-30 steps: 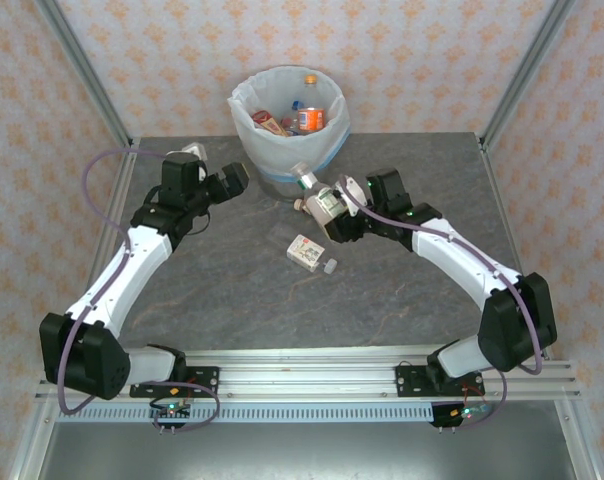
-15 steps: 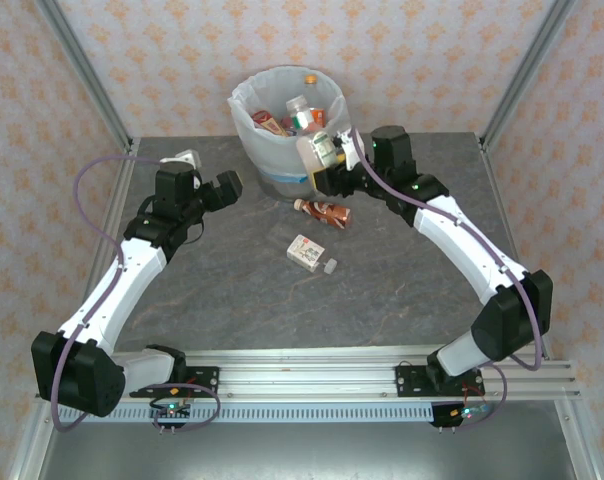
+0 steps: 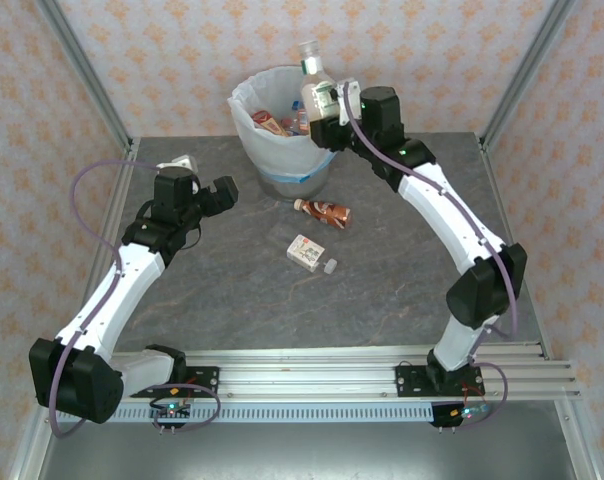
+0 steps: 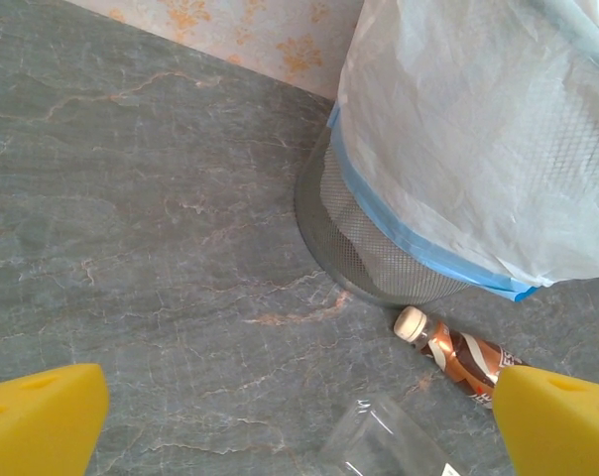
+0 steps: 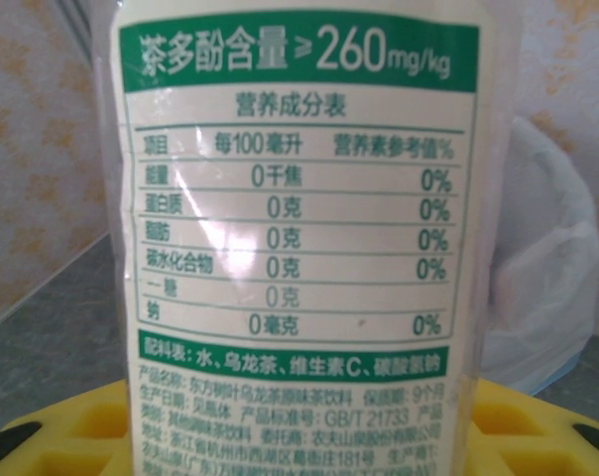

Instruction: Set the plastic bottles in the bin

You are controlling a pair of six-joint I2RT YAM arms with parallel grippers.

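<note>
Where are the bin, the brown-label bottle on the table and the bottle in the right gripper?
bin (image 3: 278, 152), top external view, bag's front wall
brown-label bottle (image 4: 463, 354), left wrist view, its label
held bottle (image 5: 298, 228), right wrist view, its white-green label

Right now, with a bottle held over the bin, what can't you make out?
Bin contents, top view: the rim and the held bottle hide part, so no count.
Held bottle's cap and base, right wrist view: cut off by the frame edges.
Brown bottle, left wrist view: its far end is hidden behind a yellow finger.
Clear object, left wrist view: cut off by the bottom edge, unidentifiable.
</note>
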